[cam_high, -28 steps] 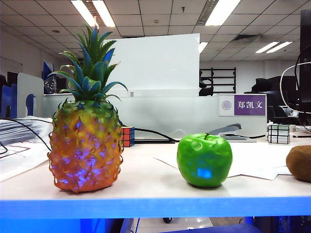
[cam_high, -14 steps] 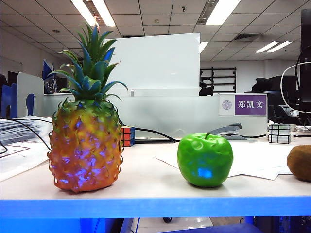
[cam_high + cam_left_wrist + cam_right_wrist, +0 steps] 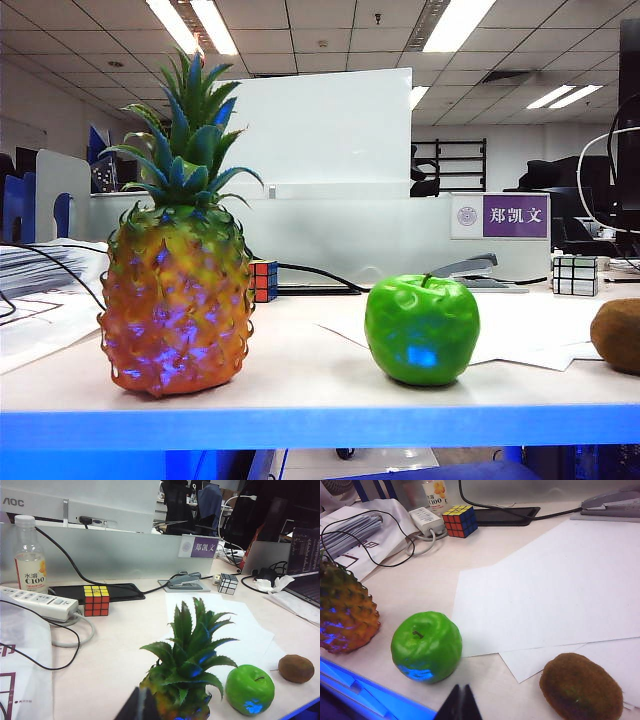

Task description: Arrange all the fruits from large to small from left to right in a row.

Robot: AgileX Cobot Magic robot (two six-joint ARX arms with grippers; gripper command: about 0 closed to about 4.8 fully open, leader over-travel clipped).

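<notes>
A: Office desk (image 3: 300,380), white paper (image 3: 560,585) on it. Anything moved?

B: No. Pineapple (image 3: 176,290) upright, crown at twelve o'clock; apple (image 3: 421,329) at its three o'clock, kiwi (image 3: 616,335) beyond, long axis level.

A: Grippers?

B: Only wrist views show them: left gripper (image 3: 143,706) on the near side of the pineapple, right gripper (image 3: 459,703) between apple and kiwi, jaws together, empty.

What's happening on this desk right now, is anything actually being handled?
Nothing is held. Three fruits stand in a row along the desk's front edge: pineapple on the left, green apple in the middle, kiwi at the right, largest to smallest. The left hand is shut and empty on the near side of the pineapple; the right hand is shut and empty, between the apple and the kiwi on the near side. The sorting looks done.
</notes>
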